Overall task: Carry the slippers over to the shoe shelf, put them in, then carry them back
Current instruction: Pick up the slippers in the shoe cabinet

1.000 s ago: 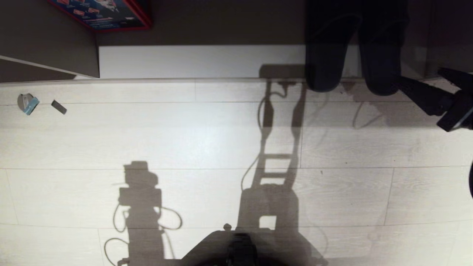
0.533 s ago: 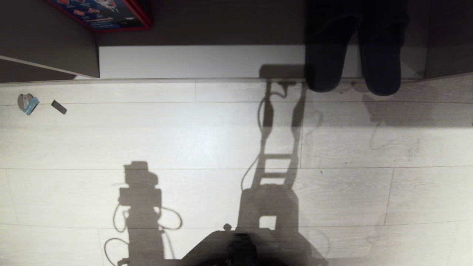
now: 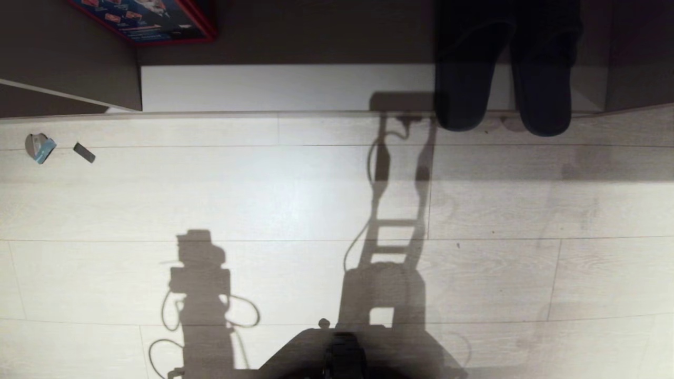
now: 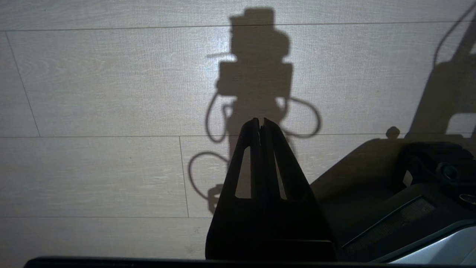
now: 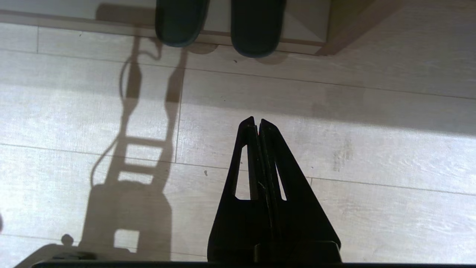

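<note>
Slippers (image 3: pixel 503 79): dark pair, side by side on the pale base board (image 3: pixel 284 87) of the shoe shelf (image 3: pixel 616 55), rounded ends overhanging its front edge above the plank floor (image 3: pixel 295 200); near the right-hand side wall of the cubby. Right gripper (image 5: pixel 257 121): fingers pressed together, holding nothing, above bare floor well apart from the slippers. Left gripper (image 4: pixel 260 121): likewise closed and empty, above the floor beside the robot's base (image 4: pixel 409 193).
</note>
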Tool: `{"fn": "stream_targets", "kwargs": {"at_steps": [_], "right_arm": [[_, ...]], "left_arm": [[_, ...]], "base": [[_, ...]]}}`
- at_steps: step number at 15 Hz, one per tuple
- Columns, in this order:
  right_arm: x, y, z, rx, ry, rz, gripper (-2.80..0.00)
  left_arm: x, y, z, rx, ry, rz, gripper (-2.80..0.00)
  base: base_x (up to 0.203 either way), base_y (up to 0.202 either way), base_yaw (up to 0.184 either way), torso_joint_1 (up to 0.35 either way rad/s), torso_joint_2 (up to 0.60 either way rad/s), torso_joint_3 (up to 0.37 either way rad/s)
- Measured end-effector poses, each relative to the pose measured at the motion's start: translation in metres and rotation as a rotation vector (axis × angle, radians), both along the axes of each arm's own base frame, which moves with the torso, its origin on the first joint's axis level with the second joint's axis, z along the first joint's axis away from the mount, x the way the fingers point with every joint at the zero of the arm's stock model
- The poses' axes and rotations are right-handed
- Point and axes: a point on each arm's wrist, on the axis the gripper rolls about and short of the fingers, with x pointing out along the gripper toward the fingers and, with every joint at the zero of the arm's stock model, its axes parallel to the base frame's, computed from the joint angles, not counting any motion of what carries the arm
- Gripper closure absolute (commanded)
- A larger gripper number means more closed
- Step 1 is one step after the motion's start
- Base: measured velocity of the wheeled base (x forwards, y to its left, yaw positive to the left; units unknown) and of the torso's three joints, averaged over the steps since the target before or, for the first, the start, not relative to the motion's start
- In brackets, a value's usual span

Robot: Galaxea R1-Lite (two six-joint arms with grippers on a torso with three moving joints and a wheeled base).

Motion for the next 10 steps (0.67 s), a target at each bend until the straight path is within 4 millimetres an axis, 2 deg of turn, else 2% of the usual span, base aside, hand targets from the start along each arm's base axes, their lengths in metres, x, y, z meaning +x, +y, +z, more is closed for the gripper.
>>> {"fn": "stream_targets", "kwargs": {"at_steps": [5, 8, 10], "right_arm": [[-0.018, 0.001, -0.035, 0.014, -0.037, -0.007, 0.0], [-0.021, 0.001, -0.072, 0.003, 0.015, -0.017, 0.0], [-0.016, -0.001, -0.106, -0.006, 0.112, -0.077, 0.0]], "left_arm": [[0.0, 0.0, 0.0, 0.0, 0.0, 0.0, 0.0], [0.0, 0.0, 0.0, 0.0, 0.0, 0.0, 0.0], [0.0, 0.0, 0.0, 0.0, 0.0, 0.0, 0.0]], "base": [[0.0, 0.0, 0.0, 0.0, 0.0, 0.0], [0.0, 0.0, 0.0, 0.0, 0.0, 0.0], [0.0, 0.0, 0.0, 0.0, 0.0, 0.0]]}}
